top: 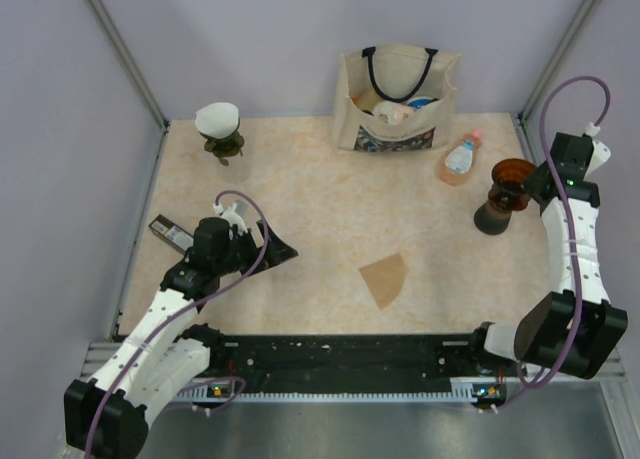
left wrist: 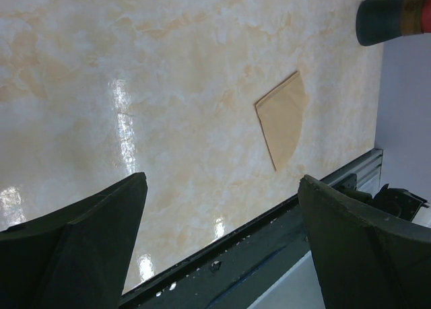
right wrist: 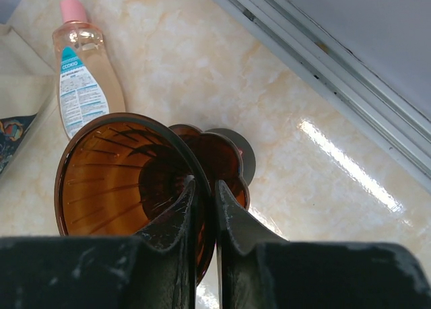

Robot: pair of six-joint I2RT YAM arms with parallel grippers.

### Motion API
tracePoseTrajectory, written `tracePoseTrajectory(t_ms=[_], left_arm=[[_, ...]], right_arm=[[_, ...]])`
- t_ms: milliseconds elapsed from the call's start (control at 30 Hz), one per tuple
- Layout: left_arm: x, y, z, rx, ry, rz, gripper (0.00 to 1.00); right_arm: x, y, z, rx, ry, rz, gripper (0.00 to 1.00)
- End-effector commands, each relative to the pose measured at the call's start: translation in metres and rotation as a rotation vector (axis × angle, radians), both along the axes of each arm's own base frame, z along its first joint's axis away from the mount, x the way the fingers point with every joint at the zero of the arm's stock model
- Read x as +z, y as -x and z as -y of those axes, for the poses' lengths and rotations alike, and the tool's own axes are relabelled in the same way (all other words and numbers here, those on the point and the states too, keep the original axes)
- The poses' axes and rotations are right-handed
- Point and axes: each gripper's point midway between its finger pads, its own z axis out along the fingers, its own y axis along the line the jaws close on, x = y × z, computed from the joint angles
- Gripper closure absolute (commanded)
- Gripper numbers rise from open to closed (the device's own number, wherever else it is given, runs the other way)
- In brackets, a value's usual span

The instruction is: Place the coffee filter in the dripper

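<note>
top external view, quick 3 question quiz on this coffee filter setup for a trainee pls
1. True or false: the coffee filter already sits inside the amber dripper.
2. Fill in: the jaws of the left tool stand ____.
3. What clamps the amber dripper's rim? A) left tool B) right tool C) nothing

Key: 1 false, it lies flat on the table; 2 open; 3 B.

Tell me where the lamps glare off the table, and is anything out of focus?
Top external view: even light, no strong glare. Left wrist view: white streaks on the table; the left gripper's dark fingers look slightly soft. Right wrist view: one long streak right of the amber dripper, which is sharp.
</note>
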Motion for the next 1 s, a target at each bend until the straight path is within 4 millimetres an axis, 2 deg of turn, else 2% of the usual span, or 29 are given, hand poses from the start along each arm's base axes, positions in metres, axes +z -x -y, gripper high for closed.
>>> tracePoseTrajectory(t_ms=[0,67,200,267,467,600,667,700,833,967], left_arm=[[0.021,-0.009,0.005,-0.018,0.016,0.078,0.01],[0.022,-0.008,0.005,-0.018,0.019,0.080,0.01],[0.021,-0.008,0.004,-0.014,0.014,0.079,0.01],[0.022,-0.007,0.004,-0.019,0.016,0.082,0.01],[0.026,-0.007,0.004,-0.017,0.022,0.090,0.01],[0.031,-0.006,0.004,-0.021,0.023,0.108,0.01],[0.035,-0.008,0.003,-0.018,0.019,0.118,0.01],[0.038,-0.010,0.002,-0.012,0.015,0.125,0.01],[0.037,-0.015,0.002,-0.004,-0.003,0.096,0.01],[0.030,-0.018,0.004,0.000,-0.005,0.061,0.01]], right_arm=[[0.009,0.006,0.005,-0.002,0.036,0.007,0.91],[0.004,0.009,0.005,-0.006,0.034,-0.007,0.87],[-0.007,0.015,0.005,-0.023,0.023,-0.034,0.64],[-0.005,0.017,0.006,-0.032,0.031,-0.038,0.50],[0.046,0.021,0.009,-0.045,0.074,0.057,0.28],[0.082,0.026,-0.003,0.008,0.078,0.133,0.14],[0.095,0.033,-0.011,0.047,0.078,0.156,0.03],[0.100,0.037,-0.018,0.083,0.072,0.166,0.01],[0.113,0.051,-0.052,0.210,0.058,0.214,0.01],[0.109,0.065,-0.098,0.353,0.078,0.197,0.01]])
